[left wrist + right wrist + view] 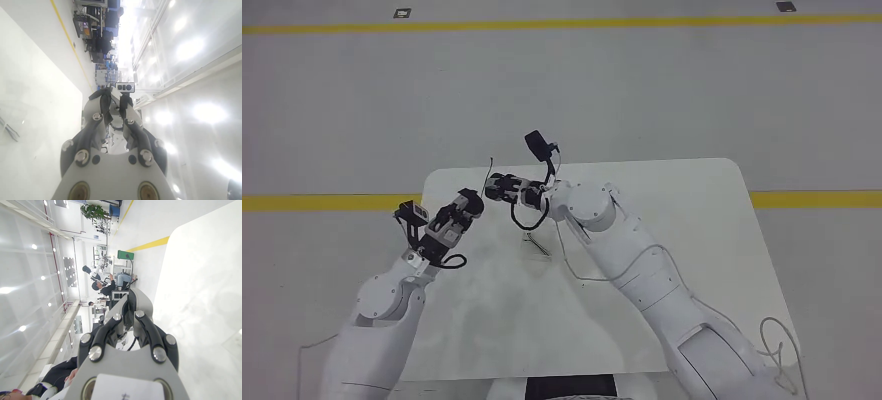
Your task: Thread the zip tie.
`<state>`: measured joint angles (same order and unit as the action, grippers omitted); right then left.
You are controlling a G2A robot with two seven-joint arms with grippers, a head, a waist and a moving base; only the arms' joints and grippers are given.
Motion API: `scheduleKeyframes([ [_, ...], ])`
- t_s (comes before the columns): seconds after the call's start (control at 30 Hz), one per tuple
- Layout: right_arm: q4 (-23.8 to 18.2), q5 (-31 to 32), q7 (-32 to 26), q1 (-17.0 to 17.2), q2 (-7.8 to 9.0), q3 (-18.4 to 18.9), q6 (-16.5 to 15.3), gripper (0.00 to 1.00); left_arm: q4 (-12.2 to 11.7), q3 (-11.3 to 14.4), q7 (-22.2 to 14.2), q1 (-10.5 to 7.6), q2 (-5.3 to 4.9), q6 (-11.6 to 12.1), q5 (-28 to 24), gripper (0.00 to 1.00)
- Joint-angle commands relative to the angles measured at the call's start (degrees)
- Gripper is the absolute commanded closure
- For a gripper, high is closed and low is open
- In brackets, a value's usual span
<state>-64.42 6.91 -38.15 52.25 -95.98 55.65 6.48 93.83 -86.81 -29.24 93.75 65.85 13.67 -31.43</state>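
Observation:
A thin black zip tie [131,264] sticks out past the fingertips of my right gripper [127,306], which is shut on its strap. From above, the zip tie [489,170] shows as a fine dark line pointing toward the table's far edge from the right gripper [494,187]. My left gripper [470,201] hovers just to its left, facing it at close range. In the left wrist view the left gripper [115,103] is open, its black pads [105,106] apart with nothing between them, and the right arm's wrist camera [124,87] sits just beyond.
Both grippers are above the far left part of the white table [672,220]. A small bundle of thin pieces [534,243] lies on the tabletop near the right arm, and appears as the bundle [10,131] in the left wrist view.

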Motion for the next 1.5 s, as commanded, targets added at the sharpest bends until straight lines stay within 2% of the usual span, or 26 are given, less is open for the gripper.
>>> scheduleKeyframes([
  [0.0, 0.1, -0.5, 0.1, -0.1, 0.00, 0.0, -0.2, 1.00, -0.1, 0.0, -0.1, -0.05, -0.02, 0.1, 0.3, 0.85],
  [0.1, 0.1, -1.2, 0.1, -0.2, 0.02, -0.1, -0.4, 1.00, -0.1, 0.0, 0.0, -0.09, -0.03, 0.3, 0.4, 0.82],
  [0.4, 0.5, -2.0, -0.3, -0.6, 0.12, -0.7, -0.2, 1.00, -0.3, 0.0, -0.1, -0.15, -0.08, 0.7, 0.8, 0.83],
  [0.6, 1.0, -2.7, -0.6, -1.0, 0.08, -1.4, 0.0, 1.00, -0.2, -0.1, -0.5, 0.04, -0.14, 0.7, 0.7, 0.90],
  [0.7, 1.2, -2.9, -0.6, -1.1, 0.07, -1.7, 0.0, 1.00, -0.2, -0.1, -0.5, 0.12, -0.16, 0.7, 0.7, 1.00],
  [1.0, 1.4, -3.2, -0.2, -1.4, 0.16, -2.2, 0.1, 1.00, -0.1, -0.4, -0.5, 0.47, -0.24, 1.1, 0.9, 1.00],
  [1.03, 1.4, -3.2, -0.2, -1.4, 0.17, -2.2, 0.1, 0.94, -0.1, -0.5, -0.5, 0.50, -0.25, 1.1, 0.9, 1.00],
  [1.1, 1.4, -3.3, 0.0, -1.4, 0.20, -2.3, 0.1, 0.54, -0.1, -0.6, -0.7, 0.55, -0.28, 1.2, 0.8, 1.00],
  [1.13, 1.3, -3.3, 0.1, -1.5, 0.23, -2.3, 0.1, 0.39, -0.1, -0.7, -0.8, 0.59, -0.30, 1.2, 0.7, 1.00],
  [1.17, 1.3, -3.3, 0.2, -1.5, 0.26, -2.3, 0.1, 0.19, 0.0, -0.8, -0.9, 0.64, -0.31, 1.2, 0.7, 1.00],
  [1.2, 1.3, -3.2, 0.2, -1.5, 0.30, -2.2, 0.0, 0.05, 0.0, -0.9, -1.0, 0.68, -0.33, 1.2, 0.6, 1.00],
  [1.23, 1.2, -3.2, 0.2, -1.5, 0.35, -2.2, 0.0, 0.00, 0.0, -0.9, -1.1, 0.76, -0.35, 1.2, 0.6, 1.00],
  [1.47, 1.0, -3.0, 0.3, -1.5, 0.69, -1.8, -0.4, 0.00, 0.4, -1.4, -1.8, 1.16, -0.46, 1.0, 0.1, 1.00],
])
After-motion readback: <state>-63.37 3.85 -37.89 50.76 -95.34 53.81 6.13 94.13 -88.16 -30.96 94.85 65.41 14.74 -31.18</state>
